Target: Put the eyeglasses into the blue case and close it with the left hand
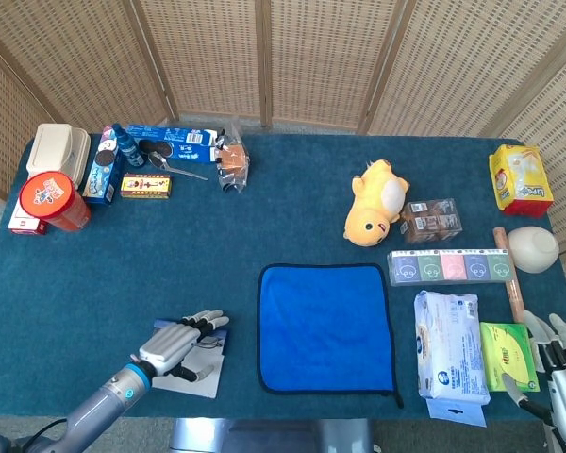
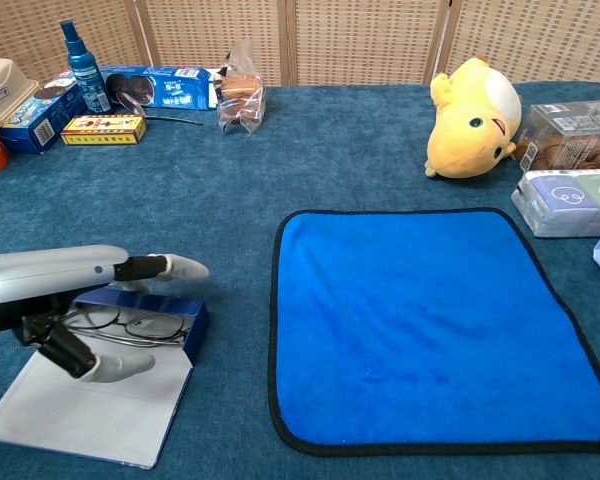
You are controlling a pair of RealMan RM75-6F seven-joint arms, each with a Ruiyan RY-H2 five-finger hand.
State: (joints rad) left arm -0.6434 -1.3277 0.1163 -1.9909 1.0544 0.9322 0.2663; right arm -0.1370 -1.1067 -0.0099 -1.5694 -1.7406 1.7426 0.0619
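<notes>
The blue case [image 2: 150, 322] lies open near the table's front left, its white lid flap [image 2: 90, 415] spread toward me. The eyeglasses [image 2: 128, 323] lie inside its blue tray. My left hand [image 2: 65, 295] hovers flat over the case, fingers stretched out above the tray. Its thumb rests on the white flap below. From the head camera the left hand [image 1: 174, 343] covers most of the case [image 1: 200, 363]. My right hand [image 1: 558, 351] shows at the lower right edge, fingers apart and holding nothing.
A blue cloth [image 2: 425, 325] lies right of the case. A yellow plush [image 2: 472, 118] and packaged goods [image 1: 448, 354] sit to the right. Boxes, a spray bottle [image 2: 83, 68] and a red tub [image 1: 52, 200] line the back left.
</notes>
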